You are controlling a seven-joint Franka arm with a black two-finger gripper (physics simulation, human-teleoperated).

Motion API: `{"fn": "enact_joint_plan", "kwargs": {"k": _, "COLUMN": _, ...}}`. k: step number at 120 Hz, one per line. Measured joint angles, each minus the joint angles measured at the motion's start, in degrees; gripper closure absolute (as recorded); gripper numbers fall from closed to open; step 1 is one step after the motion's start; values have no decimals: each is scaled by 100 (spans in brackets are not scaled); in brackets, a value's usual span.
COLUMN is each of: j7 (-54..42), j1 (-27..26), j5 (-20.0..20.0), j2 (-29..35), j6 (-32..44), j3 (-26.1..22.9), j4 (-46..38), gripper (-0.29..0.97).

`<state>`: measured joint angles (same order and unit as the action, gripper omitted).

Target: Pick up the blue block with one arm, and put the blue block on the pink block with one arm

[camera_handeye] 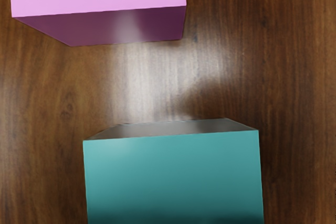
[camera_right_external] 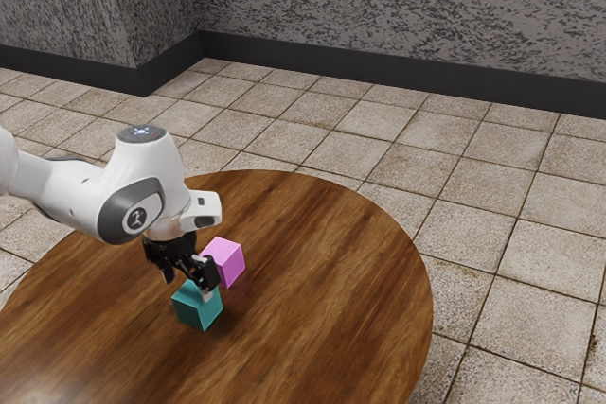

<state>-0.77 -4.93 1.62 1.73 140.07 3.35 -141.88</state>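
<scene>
The blue-green block (camera_right_external: 198,308) rests on the round wooden table (camera_right_external: 322,272), near its middle in the exterior view. The pink block (camera_right_external: 226,261) stands just behind it, a small gap apart. My gripper (camera_right_external: 187,278) hangs directly over the blue-green block, open, its black fingers (camera_right_external: 205,272) spread just above the block's top and holding nothing. In the wrist view the blue-green block (camera_handeye: 173,177) lies right under the hand, with the pink block (camera_handeye: 100,6) a short stretch of bare wood beyond it.
The table's curved edge (camera_right_external: 428,309) runs along the exterior view's right. Tiled floor (camera_right_external: 502,196) and a speckled grey wall (camera_right_external: 407,7) lie beyond. Bare wood spreads to the right of both blocks.
</scene>
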Motion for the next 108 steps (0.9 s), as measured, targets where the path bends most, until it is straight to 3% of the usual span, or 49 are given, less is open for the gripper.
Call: {"fn": "enact_joint_plan", "kwargs": {"k": 108, "j7": -14, "j1": -42, "j5": -19, "j2": -498, "j6": 308, "j3": 8, "j4": 115, "gripper": 0}}
